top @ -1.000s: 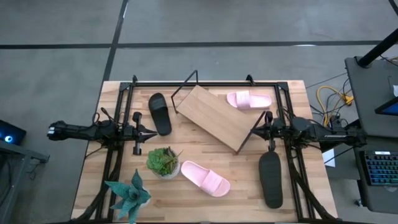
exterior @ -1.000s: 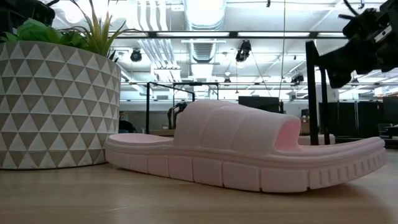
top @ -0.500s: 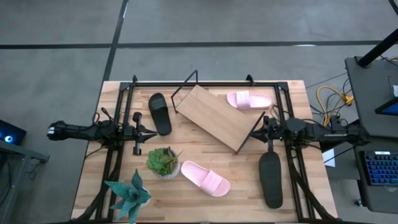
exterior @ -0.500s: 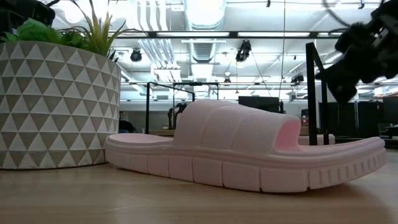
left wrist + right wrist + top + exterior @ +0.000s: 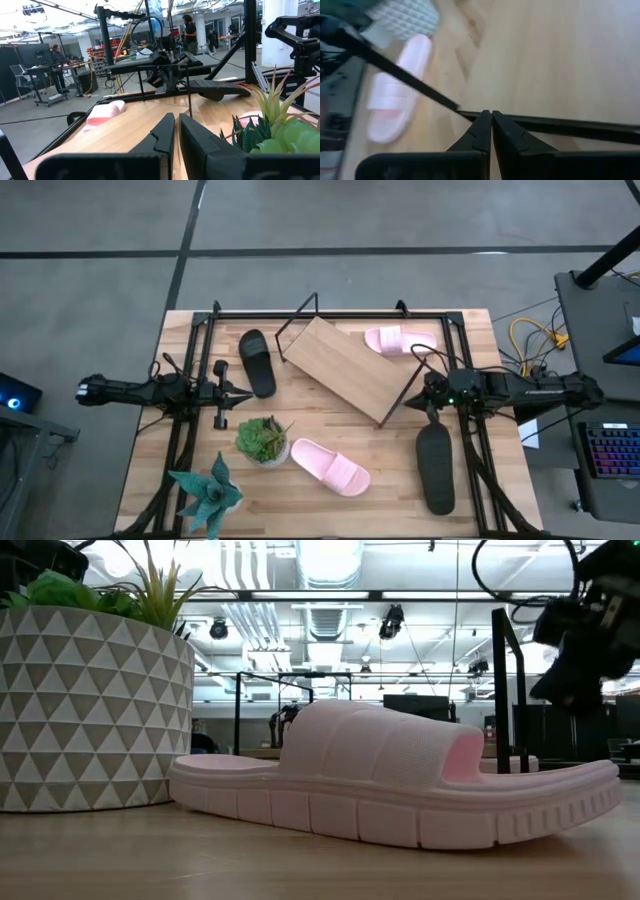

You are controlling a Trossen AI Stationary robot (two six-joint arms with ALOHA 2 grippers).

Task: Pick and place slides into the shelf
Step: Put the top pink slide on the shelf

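Observation:
The shelf (image 5: 340, 365) is a slanted wooden board on a black wire frame in the middle of the table. One pink slide (image 5: 400, 340) lies flat on its sole far right, one black slide (image 5: 257, 362) far left. A second pink slide (image 5: 330, 465) lies near the middle and a second black slide (image 5: 435, 465) near right. My left gripper (image 5: 247, 392) is shut, level, just near of the far black slide. My right gripper (image 5: 418, 396) is shut, tipped downward beside the shelf's right corner; its fingers (image 5: 491, 116) hover over the wire frame (image 5: 555, 126).
A patterned pot with a green plant (image 5: 263, 440) stands near left of centre, and a spiky blue-green plant (image 5: 208, 492) stands at the near left corner. Black rails (image 5: 330, 313) border the table's far edge and sides. Bare wood lies between the near pink slide and the shelf.
My right gripper has tipped from level to slanting downward and rolled about its own axis, staying shut beside the shelf's right corner. The slides and the shelf have kept their places.

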